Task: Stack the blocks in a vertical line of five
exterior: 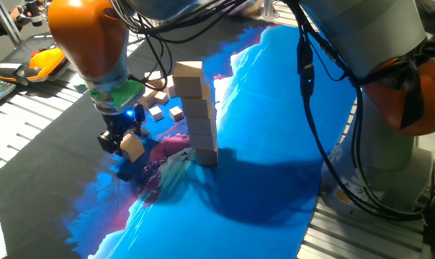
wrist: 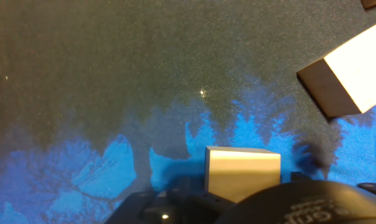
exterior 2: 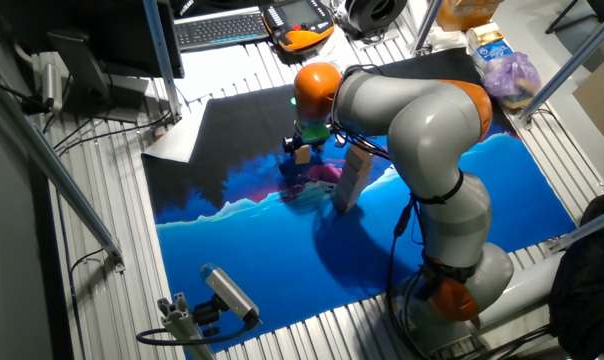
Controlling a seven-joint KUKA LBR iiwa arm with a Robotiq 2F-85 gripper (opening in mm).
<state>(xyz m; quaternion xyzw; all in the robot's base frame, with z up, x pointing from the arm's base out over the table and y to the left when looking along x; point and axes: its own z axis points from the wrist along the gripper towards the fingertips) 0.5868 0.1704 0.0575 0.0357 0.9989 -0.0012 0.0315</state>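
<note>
Currently black two-finger gripper (exterior: pixel 124 142) is open by small light-tan wooden cube (exterior: pixel 132 147), fingers apart, low above blue-and-black printed mat (exterior: pixel 261 144). Tall column of stacked tan wooden blocks (exterior: pixel 197 115) stands just beside, toward mat centre; exact count hard to tell. Loose spare small tan cubes (exterior: pixel 166 110) lie behind column. Cube judged light, rigid, smooth-faced, likely slip-prone unless squeezed square. Column looks slightly uneven, tippable. Open room above stack; approach from top, clear of column's sides.

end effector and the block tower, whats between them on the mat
In one fixed view, only bare mat separates the end effector, open by a block, from the tower. Loose blocks lie farther back.
</note>
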